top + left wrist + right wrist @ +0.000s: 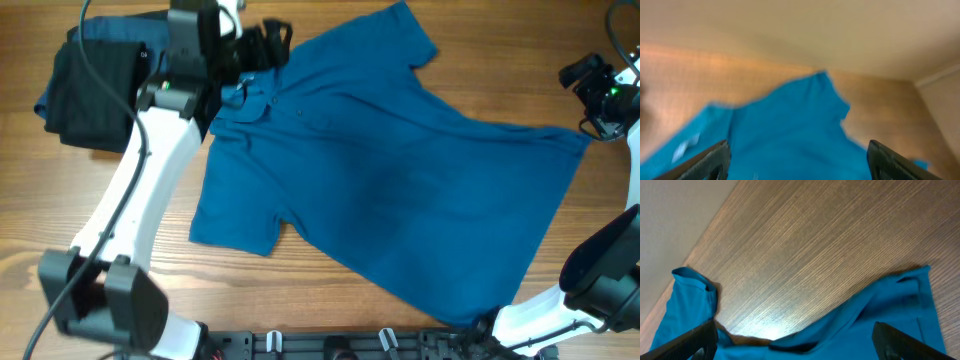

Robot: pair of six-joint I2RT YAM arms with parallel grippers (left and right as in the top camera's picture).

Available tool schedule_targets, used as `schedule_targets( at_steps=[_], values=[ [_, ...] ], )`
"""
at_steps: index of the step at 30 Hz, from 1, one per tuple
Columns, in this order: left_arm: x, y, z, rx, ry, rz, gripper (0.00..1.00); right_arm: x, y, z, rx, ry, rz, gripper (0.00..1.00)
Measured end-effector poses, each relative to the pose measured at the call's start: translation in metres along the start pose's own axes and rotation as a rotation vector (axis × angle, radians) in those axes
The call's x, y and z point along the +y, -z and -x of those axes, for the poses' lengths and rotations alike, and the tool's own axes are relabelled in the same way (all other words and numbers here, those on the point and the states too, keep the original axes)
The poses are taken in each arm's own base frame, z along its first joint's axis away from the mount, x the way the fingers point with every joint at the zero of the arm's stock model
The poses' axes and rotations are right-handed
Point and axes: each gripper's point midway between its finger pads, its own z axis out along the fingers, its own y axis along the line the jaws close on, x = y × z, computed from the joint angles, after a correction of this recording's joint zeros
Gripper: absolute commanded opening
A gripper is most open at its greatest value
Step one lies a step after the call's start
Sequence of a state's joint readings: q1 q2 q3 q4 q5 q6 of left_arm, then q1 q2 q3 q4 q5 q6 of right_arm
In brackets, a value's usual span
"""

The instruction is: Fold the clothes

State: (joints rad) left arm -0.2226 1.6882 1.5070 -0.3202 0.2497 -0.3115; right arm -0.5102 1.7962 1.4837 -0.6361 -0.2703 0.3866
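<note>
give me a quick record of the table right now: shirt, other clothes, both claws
shirt: blue polo, spread flat, unfolded, collar toward the left arm's side
other clothes: dark pile beyond the collar, black on top of dark blue
left claw: open, over the collar end, holding nothing
right claw: open, above the hem edge, holding nothing
surface: wooden table
folds made: none yet
</note>
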Motion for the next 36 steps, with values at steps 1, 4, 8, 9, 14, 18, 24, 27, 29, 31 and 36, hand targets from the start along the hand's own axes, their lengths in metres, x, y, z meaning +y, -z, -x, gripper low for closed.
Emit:
schedule_targets(
  at_steps=[1, 4, 8, 9, 14, 18, 24, 27, 29, 31, 36],
  values=[
    [-0.006, -0.007, 0.009, -0.018, -0.019, -0.006, 0.31, 0.0, 0.0, 0.0, 0.001, 0.0, 0.0, 1.0],
    [-0.024, -0.039, 0.025, -0.077, -0.097, -0.016, 0.04, 0.0, 0.0, 0.0, 0.001, 0.0, 0.002, 1.0],
    [-0.028, -0.104, -0.012, -0.059, -0.179, 0.0, 0.04, 0.0, 0.0, 0.0, 0.001, 0.0, 0.003, 1.0],
    [-0.026, -0.121, -0.026, -0.047, -0.194, 0.006, 0.04, 0.0, 0.0, 0.0, 0.002, 0.0, 0.002, 1.0],
    [0.008, -0.187, -0.106, 0.073, -0.227, 0.081, 0.04, 0.0, 0.0, 0.0, 0.001, 0.0, 0.003, 1.0],
    [0.043, -0.208, -0.139, 0.129, -0.222, 0.139, 0.04, 0.0, 0.0, 0.0, 0.001, 0.0, 0.003, 1.0],
    [0.074, -0.219, -0.148, 0.13, -0.204, 0.18, 0.05, 0.0, 0.0, 0.0, 0.001, 0.0, 0.003, 1.0],
    [0.082, -0.224, -0.157, 0.14, -0.204, 0.189, 0.07, 0.0, 0.0, 0.0, 0.001, 0.0, 0.003, 1.0],
    [0.083, -0.226, -0.16, 0.143, -0.215, 0.19, 0.06, 0.0, 0.0, 0.0, 0.001, 0.0, 0.003, 1.0],
    [0.086, -0.226, -0.159, 0.14, -0.222, 0.203, 0.07, 0.0, 0.0, 0.0, 0.001, 0.0, 0.003, 1.0],
    [0.116, -0.219, -0.151, 0.143, -0.21, 0.285, 0.07, 0.0, 0.0, 0.0, 0.001, 0.0, 0.003, 1.0]
  ],
)
